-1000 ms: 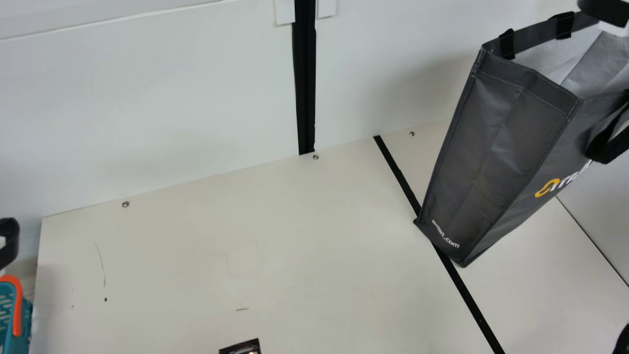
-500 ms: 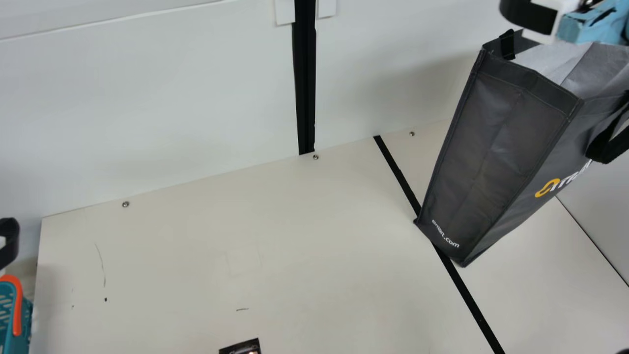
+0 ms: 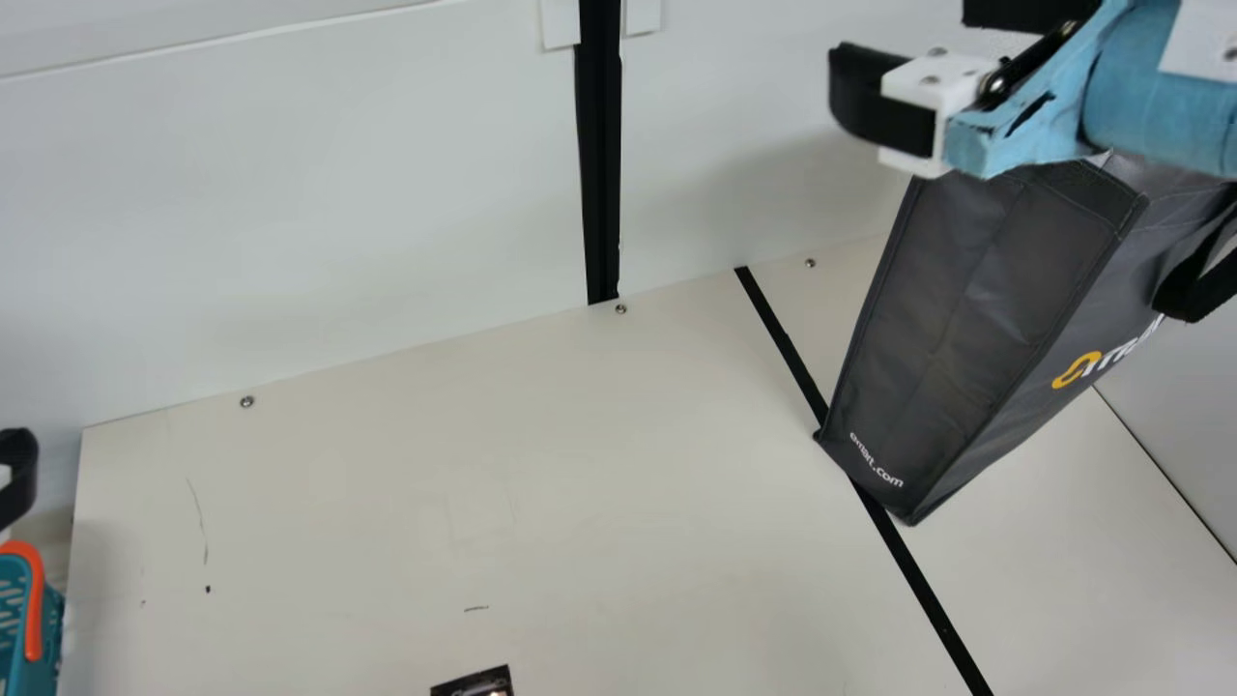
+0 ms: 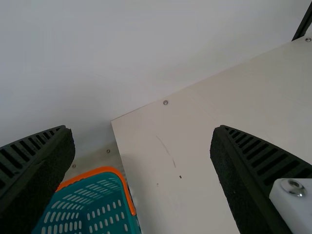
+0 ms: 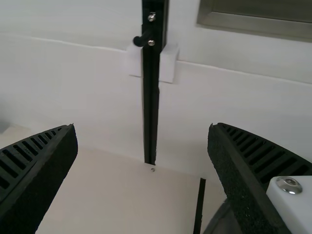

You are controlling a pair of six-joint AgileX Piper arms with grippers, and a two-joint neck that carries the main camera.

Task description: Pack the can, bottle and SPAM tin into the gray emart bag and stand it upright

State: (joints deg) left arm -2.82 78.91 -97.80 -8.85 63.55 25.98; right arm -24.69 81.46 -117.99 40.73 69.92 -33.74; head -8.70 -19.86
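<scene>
The gray emart bag [image 3: 966, 319] stands upright at the right in the main view, its contents hidden and its rim partly covered by my right arm. My right gripper [image 3: 904, 43] is in front of the bag's upper far corner, open and holding nothing. The right wrist view shows that same gripper [image 5: 142, 126] spread wide, with a bit of the bag [image 5: 223, 223] by one finger. At the main view's left edge is part of my left gripper [image 3: 17, 478]; in its wrist view the gripper [image 4: 142, 129] is open and empty.
A teal basket [image 3: 19, 619] with an orange rim sits beyond the table's left edge. A small dark printed object [image 3: 478, 684] is cut off at the main view's bottom. White walls and a black post [image 3: 601, 174] rise behind the cream table [image 3: 541, 464].
My right gripper has come in from the top right and travelled left across the bag's top. The bag and my left gripper have kept their places.
</scene>
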